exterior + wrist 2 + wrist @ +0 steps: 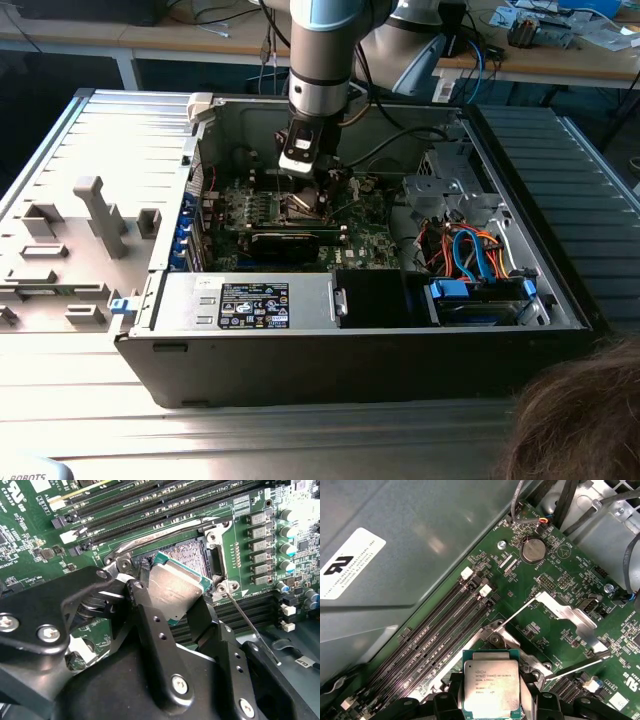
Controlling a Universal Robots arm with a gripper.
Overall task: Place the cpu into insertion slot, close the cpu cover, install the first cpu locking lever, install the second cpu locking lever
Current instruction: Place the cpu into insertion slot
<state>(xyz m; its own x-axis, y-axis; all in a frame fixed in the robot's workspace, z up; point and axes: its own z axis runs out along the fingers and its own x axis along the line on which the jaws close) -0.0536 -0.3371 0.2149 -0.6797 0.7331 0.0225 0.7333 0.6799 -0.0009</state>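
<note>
The end effector (170,600) is closed part-way, its two black fingers (150,625) pressed against opposite edges of the cpu (175,582), which it carries clear of the green circuit board (30,525). In the second wrist view the chip is tilted over one corner of the insertion slot (192,555), whose pin field shows past the chip's far edge; I cannot tell whether chip and slot touch. The first wrist view looks straight down on the cpu's (491,685) printed metal top, with the slot under it. Here the cpu cover (565,614) stands swung up beside the slot and a thin wire lever (572,667) is raised off the board. In the exterior view the arm reaches down into the open computer case (350,330) on the bench (300,430), the end effector (303,180) over the board near the case's back wall.
</note>
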